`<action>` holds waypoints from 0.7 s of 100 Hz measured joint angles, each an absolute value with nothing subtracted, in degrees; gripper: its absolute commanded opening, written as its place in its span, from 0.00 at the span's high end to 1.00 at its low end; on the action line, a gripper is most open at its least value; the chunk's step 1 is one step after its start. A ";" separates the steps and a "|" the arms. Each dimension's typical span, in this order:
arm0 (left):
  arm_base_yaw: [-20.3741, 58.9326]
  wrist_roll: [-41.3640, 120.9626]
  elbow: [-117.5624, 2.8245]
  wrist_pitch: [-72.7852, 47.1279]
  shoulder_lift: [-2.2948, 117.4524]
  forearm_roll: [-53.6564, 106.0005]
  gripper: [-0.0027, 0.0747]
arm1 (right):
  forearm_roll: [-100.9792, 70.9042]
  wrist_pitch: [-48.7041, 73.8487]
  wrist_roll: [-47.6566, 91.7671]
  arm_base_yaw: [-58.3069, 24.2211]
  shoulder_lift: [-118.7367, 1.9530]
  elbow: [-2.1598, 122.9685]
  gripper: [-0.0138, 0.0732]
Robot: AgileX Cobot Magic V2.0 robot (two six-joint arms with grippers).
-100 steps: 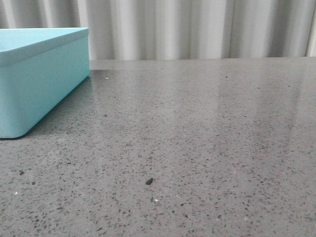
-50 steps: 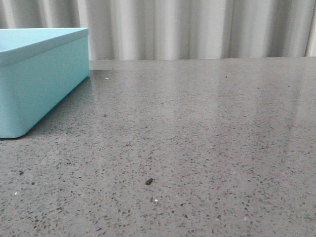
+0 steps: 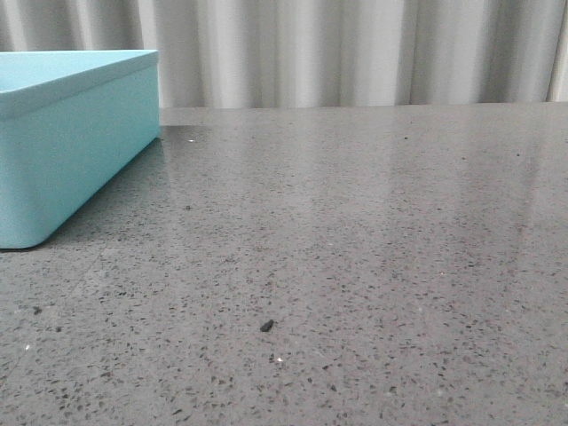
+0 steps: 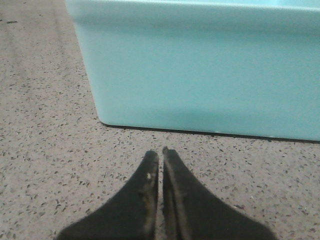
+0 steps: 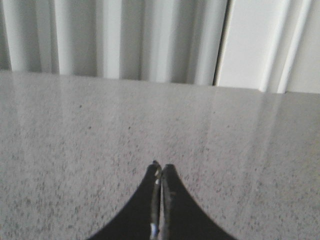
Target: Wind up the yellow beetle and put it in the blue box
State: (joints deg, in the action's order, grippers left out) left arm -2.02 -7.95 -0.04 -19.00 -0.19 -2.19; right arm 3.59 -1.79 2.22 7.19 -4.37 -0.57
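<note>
Both jaws are sitting clenched and empty, the blue box (image 3: 71,142) resting on the table (image 3: 355,266) — whether the beetle is lying inside, I cannot tell.

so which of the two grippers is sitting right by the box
The left gripper, jaws shut, points at the light blue plastic box; the right gripper faces speckled grey tabletop.

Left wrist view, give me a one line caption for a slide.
Left gripper, fingers closed and empty, low over the speckled grey table, facing the blue box.
</note>
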 measured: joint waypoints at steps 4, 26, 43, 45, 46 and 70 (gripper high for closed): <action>-2.02 -7.95 0.00 -19.00 -0.19 -2.19 0.99 | 3.14 -1.67 2.22 7.58 -3.87 -0.57 0.91; -2.02 -7.95 -0.04 -19.00 -0.19 -2.19 0.99 | 1.34 7.75 2.78 8.13 0.04 -0.57 0.91; -2.02 -7.95 -0.04 -19.00 -0.19 -2.19 0.99 | 1.22 16.16 3.17 8.13 0.55 -0.57 0.91; -2.02 -7.95 -0.04 -19.00 -0.19 -2.19 0.99 | 1.22 17.07 3.17 8.13 0.55 -0.57 0.91; -2.02 -7.95 -0.04 -19.00 -0.19 -2.19 0.99 | 1.22 17.37 3.28 8.13 0.55 -0.57 0.91; -2.02 -7.95 -0.04 -19.00 -0.19 -2.19 0.99 | 1.22 18.51 3.37 8.13 0.65 -0.46 0.91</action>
